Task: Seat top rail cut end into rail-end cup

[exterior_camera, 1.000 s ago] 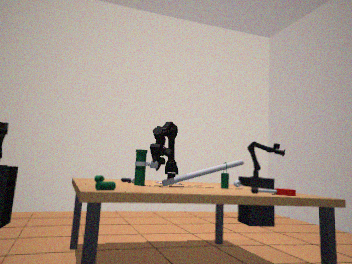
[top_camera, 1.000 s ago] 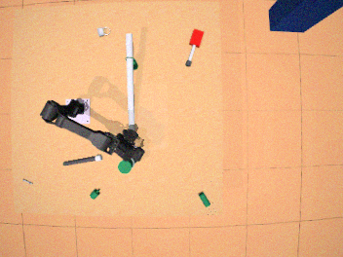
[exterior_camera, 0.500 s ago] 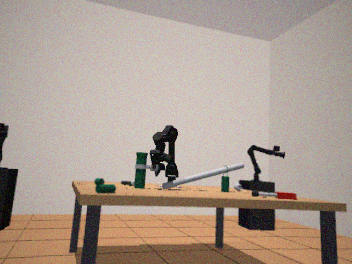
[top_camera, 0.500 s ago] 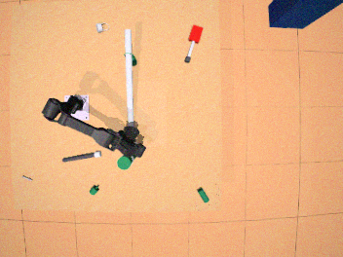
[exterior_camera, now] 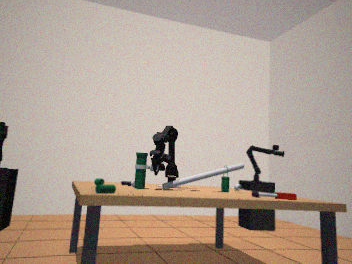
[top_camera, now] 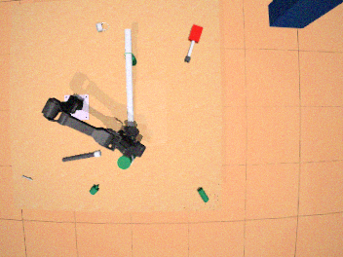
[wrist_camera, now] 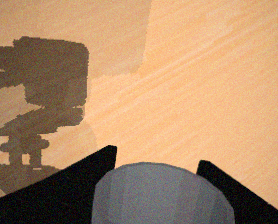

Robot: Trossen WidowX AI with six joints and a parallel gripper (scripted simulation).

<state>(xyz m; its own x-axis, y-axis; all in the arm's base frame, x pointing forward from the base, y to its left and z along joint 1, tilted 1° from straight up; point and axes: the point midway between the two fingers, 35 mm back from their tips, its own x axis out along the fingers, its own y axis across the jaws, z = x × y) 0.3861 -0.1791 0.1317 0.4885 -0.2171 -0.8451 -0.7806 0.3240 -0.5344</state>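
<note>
The big green post (top_camera: 124, 163) (exterior_camera: 140, 180) stands upright with the pale brace band (exterior_camera: 141, 167) around its upper half, a little below the cap. My gripper (top_camera: 132, 155) (wrist_camera: 156, 162) is beside the post, shut on the grey rail-end cup (wrist_camera: 160, 195), which fills the space between its fingers. The white rail (top_camera: 129, 85) (exterior_camera: 205, 176) runs through the loop on the short green post (top_camera: 133, 60) (exterior_camera: 225, 184). It slopes down toward the big post; its low end (exterior_camera: 167, 185) is at the table, apart from the cup. My gripper is not on the rail.
A dark rod with a white end (top_camera: 80, 156) lies left of the big post. Small green parts (top_camera: 95, 190) (top_camera: 203, 195) lie near the front. A red-headed tool (top_camera: 196, 33) and a small white part (top_camera: 99, 27) lie toward the back.
</note>
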